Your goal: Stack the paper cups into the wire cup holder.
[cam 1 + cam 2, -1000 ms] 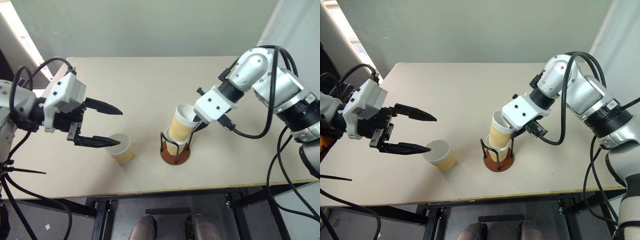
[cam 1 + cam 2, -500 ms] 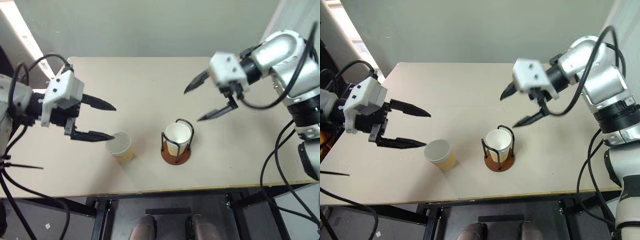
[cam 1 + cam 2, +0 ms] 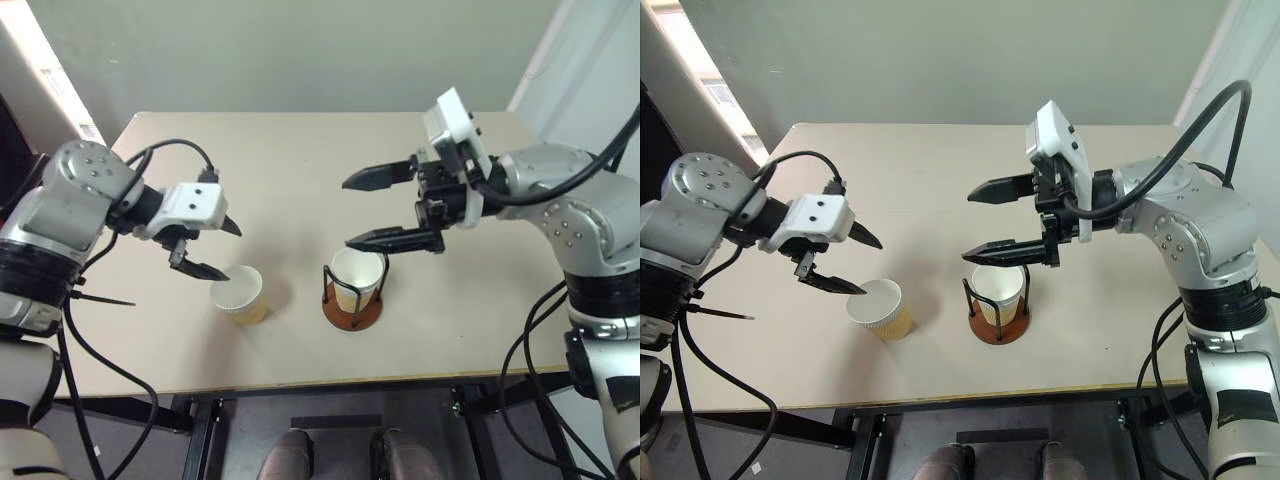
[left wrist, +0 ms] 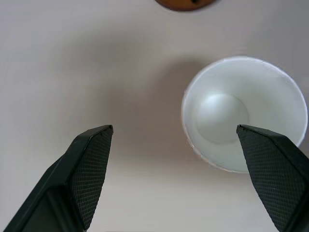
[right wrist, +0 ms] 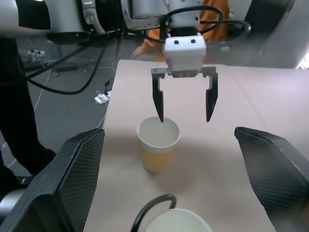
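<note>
One paper cup (image 3: 240, 293) stands upright and alone on the beige table, left of the wire cup holder (image 3: 352, 312). My left gripper (image 3: 232, 250) hangs open just above that cup's rim, pointing down at it, one finger over the mouth and one beside it. In the left wrist view the cup (image 4: 244, 113) lies near one fingertip (image 4: 268, 159), not between the two. A paper cup (image 3: 357, 272) sits in the holder, mouth up. My right gripper (image 3: 347, 214) is open and empty above the holder, pointing left. The right wrist view shows the loose cup (image 5: 158, 145) under the left gripper (image 5: 183, 104).
The table (image 3: 300, 160) stretches bare behind both grippers, and its front edge (image 3: 330, 382) runs close below the cup and holder. Beyond the table's left side, the right wrist view shows a person in orange (image 5: 193, 26), cables and a power strip (image 5: 101, 98) on the floor.
My right gripper let go of the cup, which dropped into the holder, then rose, opened and turned to point left. My left gripper swung down and in over the loose cup.
</note>
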Controlling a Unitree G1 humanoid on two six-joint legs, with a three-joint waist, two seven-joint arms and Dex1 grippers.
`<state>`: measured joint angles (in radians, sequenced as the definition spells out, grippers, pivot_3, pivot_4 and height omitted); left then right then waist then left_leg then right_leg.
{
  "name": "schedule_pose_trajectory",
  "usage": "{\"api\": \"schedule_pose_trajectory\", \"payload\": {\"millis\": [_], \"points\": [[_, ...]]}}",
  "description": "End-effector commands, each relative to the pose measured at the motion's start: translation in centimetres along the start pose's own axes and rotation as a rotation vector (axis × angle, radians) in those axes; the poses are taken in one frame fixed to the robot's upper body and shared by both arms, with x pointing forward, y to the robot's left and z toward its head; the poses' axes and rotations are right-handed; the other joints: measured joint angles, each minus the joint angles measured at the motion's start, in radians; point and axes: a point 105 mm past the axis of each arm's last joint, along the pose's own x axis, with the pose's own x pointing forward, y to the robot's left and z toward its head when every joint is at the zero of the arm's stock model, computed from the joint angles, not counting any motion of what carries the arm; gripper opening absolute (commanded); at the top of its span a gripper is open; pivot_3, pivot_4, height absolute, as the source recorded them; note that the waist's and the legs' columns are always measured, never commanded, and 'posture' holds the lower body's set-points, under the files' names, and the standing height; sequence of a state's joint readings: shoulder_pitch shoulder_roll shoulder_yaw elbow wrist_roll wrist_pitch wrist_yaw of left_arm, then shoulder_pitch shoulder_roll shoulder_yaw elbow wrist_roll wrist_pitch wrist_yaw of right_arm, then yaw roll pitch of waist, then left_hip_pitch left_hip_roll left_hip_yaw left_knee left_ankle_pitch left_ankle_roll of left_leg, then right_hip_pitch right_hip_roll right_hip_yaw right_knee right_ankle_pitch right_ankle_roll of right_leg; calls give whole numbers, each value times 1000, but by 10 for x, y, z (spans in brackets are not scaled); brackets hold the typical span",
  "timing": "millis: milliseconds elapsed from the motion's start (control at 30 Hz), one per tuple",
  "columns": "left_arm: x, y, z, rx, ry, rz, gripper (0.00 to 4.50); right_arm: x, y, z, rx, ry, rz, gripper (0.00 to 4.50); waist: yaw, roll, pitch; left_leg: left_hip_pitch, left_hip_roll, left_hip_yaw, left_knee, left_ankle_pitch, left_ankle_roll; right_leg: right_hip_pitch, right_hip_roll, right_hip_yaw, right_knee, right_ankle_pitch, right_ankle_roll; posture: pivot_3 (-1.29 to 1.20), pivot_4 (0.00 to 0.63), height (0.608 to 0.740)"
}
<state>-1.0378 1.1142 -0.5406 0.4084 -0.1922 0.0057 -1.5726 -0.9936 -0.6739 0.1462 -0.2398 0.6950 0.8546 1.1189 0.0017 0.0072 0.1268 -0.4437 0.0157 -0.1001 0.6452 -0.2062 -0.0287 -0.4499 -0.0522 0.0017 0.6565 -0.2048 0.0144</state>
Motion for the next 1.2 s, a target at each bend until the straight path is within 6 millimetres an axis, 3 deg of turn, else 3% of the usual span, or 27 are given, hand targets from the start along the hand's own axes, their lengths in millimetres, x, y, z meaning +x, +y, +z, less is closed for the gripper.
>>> {"api": "schedule_pose_trajectory", "payload": {"millis": [33, 233, 333, 533, 667, 900, 1033, 1200], "points": [[0, -5, 3, 57, 22, -59, 4409, -4, 7, 16, -52, -33, -4, 4472, 0, 0, 0, -1, 0, 0, 0, 0, 0, 0, 0, 0, 0, 1, 1, 0, 150, 740], [13, 0, 3, 73, 38, -77, 4409, -4, 9, 13, -55, -22, -24, 4472, 1, 0, 0, -1, 0, 0, 2, 1, 1, 0, 0, 0, -1, 2, 3, 0, 150, 740], [14, 1, 8, 74, 9, -81, 3802, -4, 9, 12, -61, -15, -33, 4500, 2, 0, 0, -1, 0, 0, 2, 2, 2, 0, 0, 0, -2, 3, 4, 0, 150, 740], [13, -2, 12, 78, -11, -93, 1647, -6, 9, 12, -78, -10, -36, 4500, 2, 0, 0, -2, 0, 0, 2, 2, 2, 0, 0, 0, -2, 3, 6, 0, 150, 740], [14, -9, 14, 84, -21, -123, 163, -13, 28, 9, -88, 20, 76, 4500, 4, 0, 0, -3, 0, 0, 2, 2, 2, 0, 0, 0, -4, 4, 7, 0, 150, 740], [7, -5, 22, 108, -32, -112, 48, -37, 34, -8, -78, 110, 62, 4500, 10, 0, 0, -7, -1, 0, 3, 3, 2, 0, 0, 0, -9, 6, 10, 0, 150, 740], [-21, 16, 62, 186, -144, -34, 48, -84, 15, -37, -42, 215, -213, 4500, 28, -2, 0, -10, -2, -2, 5, 4, 3, 0, 0, 0, -10, 9, 13, 0, 150, 740], [-53, 31, 133, 321, -342, -9, 48, -152, 39, -58, 8, 205, -488, 4500, 32, 3, -2, -10, -4, 2, 7, 0, 8, 2, -3, 3, -13, 13, 20, 0, 150, 740]]}}
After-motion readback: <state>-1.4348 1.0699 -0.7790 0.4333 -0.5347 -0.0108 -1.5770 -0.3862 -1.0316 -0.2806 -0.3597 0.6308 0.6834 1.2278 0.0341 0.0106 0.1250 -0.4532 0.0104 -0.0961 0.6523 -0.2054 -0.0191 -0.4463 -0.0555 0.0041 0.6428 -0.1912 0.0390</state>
